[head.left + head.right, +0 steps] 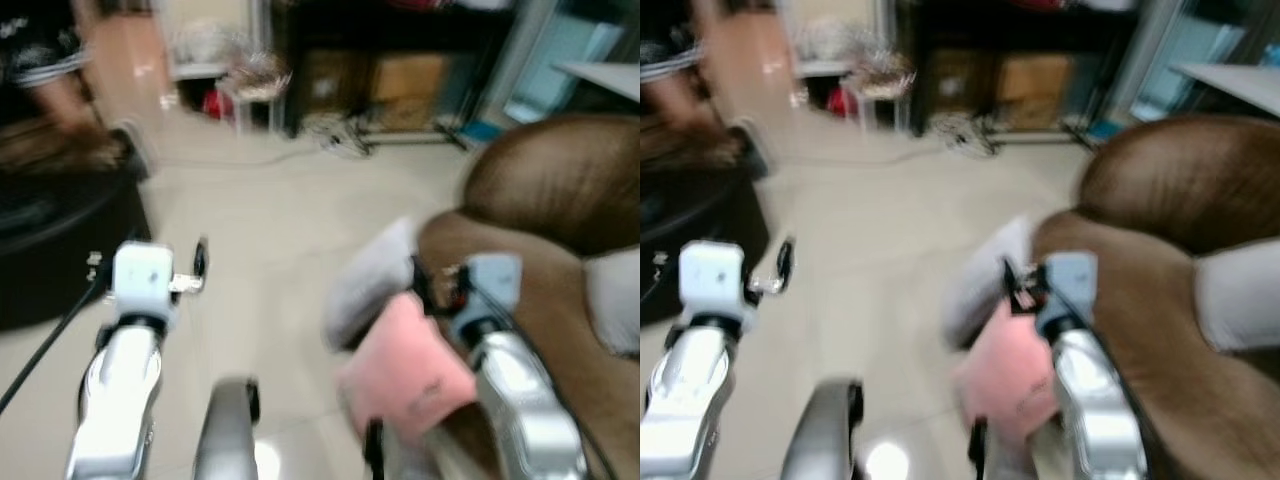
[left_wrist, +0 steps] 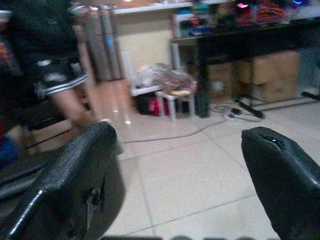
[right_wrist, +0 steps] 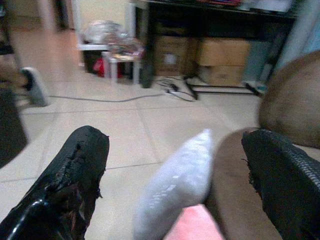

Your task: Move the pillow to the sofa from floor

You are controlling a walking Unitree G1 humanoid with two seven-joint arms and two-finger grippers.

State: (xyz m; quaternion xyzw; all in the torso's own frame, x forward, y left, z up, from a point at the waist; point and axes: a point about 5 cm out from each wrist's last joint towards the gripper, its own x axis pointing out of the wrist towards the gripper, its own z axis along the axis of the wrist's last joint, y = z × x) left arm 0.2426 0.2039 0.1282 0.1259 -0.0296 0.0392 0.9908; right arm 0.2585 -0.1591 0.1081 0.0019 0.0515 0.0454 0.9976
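The brown sofa [image 1: 560,200] takes up the right side of the scene, its rounded arm curving toward the middle of the pale tiled floor [image 1: 270,250]. The head views are blurred, so fine detail is uncertain.

Far across the floor stand a dark desk [image 2: 260,35] with cardboard boxes [image 2: 270,75] beneath it and a small white stool [image 2: 172,100]. A person [image 2: 55,70] sits at the far left.

The grey pillow [image 3: 177,182] stands on its edge on the floor, leaning against the near left face of the sofa arm. Its long axis runs from near-left up to far-right, the upper tip touching the sofa. A pink cushion [image 1: 410,365] lies just beside it on the near side, against the same sofa arm; whether the two touch cannot be told. A pale cushion [image 1: 612,300] already rests on the sofa seat at the right edge.

The right gripper [image 3: 175,170] is raised short of the pillow, wide open and empty, one finger toward the floor side and the other toward the sofa side. The pillow lies ahead of and below it, between the two fingers in line of sight but not yet in contact.

The left gripper [image 2: 180,165] is held up well to the left over bare floor, also wide open and holding nothing.

Judgement: the right arm is plainly the nearer. Its approach is forward and down, and the fingers are still short of the pillow's thin edge.
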